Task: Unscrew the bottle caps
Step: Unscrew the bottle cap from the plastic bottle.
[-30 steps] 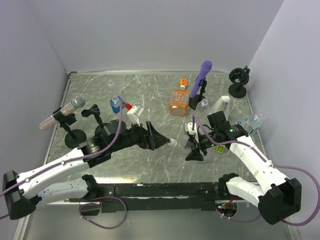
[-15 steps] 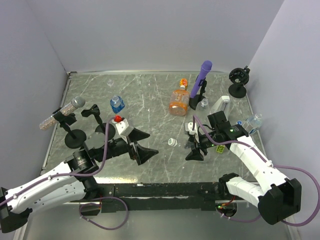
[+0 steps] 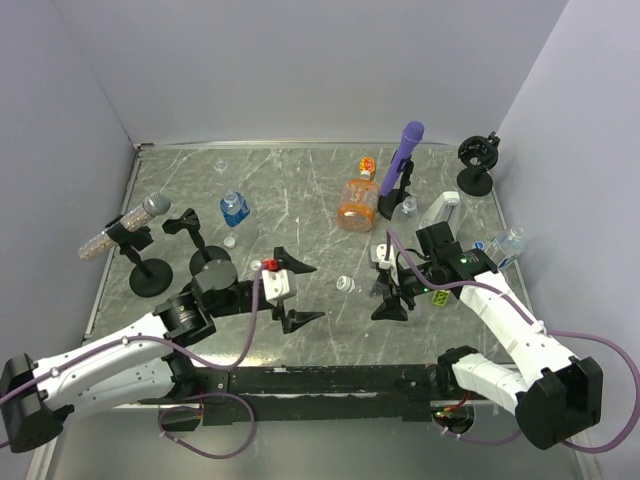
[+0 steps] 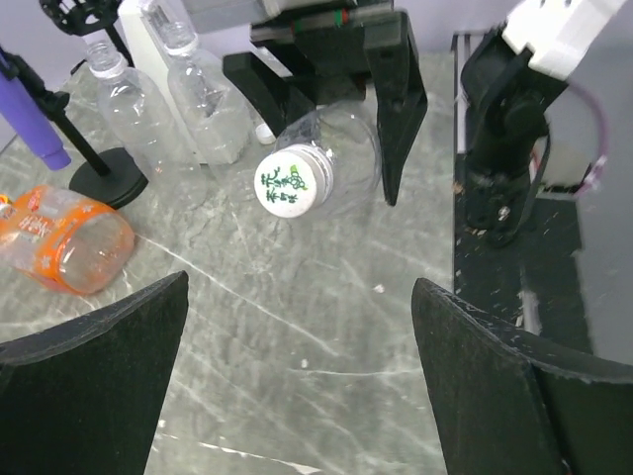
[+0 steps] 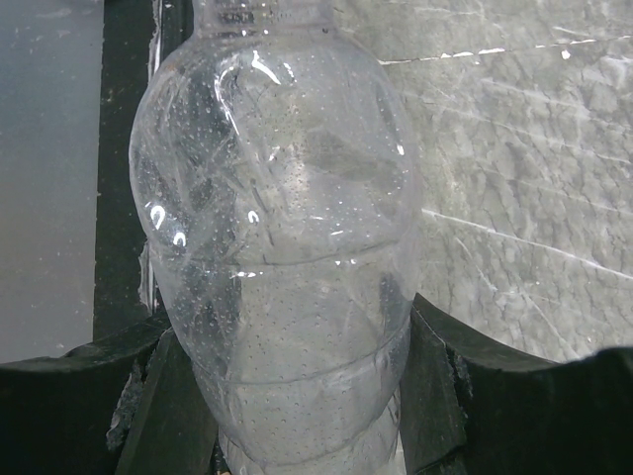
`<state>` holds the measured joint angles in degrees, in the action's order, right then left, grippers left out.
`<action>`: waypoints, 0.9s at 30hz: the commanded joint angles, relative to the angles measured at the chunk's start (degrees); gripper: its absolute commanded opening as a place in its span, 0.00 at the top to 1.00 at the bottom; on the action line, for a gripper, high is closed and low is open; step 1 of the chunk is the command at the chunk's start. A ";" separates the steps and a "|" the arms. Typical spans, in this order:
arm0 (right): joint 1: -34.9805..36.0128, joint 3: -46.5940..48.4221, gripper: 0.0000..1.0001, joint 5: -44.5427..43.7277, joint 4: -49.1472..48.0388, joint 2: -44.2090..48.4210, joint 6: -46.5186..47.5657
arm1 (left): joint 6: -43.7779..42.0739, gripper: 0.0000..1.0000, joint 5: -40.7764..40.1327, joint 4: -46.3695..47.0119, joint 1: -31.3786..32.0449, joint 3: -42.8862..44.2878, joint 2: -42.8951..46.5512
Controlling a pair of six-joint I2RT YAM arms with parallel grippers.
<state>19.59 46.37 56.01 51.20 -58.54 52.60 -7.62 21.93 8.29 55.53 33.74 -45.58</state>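
Just then I saw that my left end effector (image 3: 308, 292) had pulled back from the small transparent plastic bottle (image 5: 282, 228) toward the lower left of the overhead frame. A second before, it had been right up against the bottle's mouth. Its jaws stood spread wide with nothing between them. My right end effector (image 3: 386, 288) had not moved: it pinched the bottle's body sideways, just right of centre, well above the grey marbled surface (image 3: 300, 200). From the left wrist camera, the round white plastic screw cap (image 4: 287, 183), printed in green, faced me in the upper middle of the frame. As far as I could tell, it still sat on the neck. I took that to mean one turn had been made and released, not that the cap was off. I judged another grasp and twist would be needed before it came free.
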 commanded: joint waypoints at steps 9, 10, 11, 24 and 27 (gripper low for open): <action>-0.43 -0.14 0.84 2.35 -0.31 0.71 1.98 | -11.45 0.03 6.89 2.95 -0.07 9.15 -12.68; -0.43 -0.05 0.84 2.44 -0.31 0.80 1.98 | -11.46 0.04 6.89 3.39 -0.07 9.33 -13.12; -0.43 -0.14 0.84 2.44 -0.31 0.80 2.07 | -11.54 0.05 7.16 3.66 -0.16 9.50 -13.56; -0.43 -0.14 0.83 2.62 -0.14 0.71 2.25 | -12.33 0.33 16.30 -0.91 -2.88 16.27 -19.72; -0.43 -0.05 0.83 2.70 -0.05 0.45 2.33 | -12.86 0.42 17.70 -3.28 -3.14 18.11 -21.21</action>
<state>19.55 46.37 56.42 51.62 -58.54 53.47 -19.03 35.18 5.93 52.77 47.83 -65.12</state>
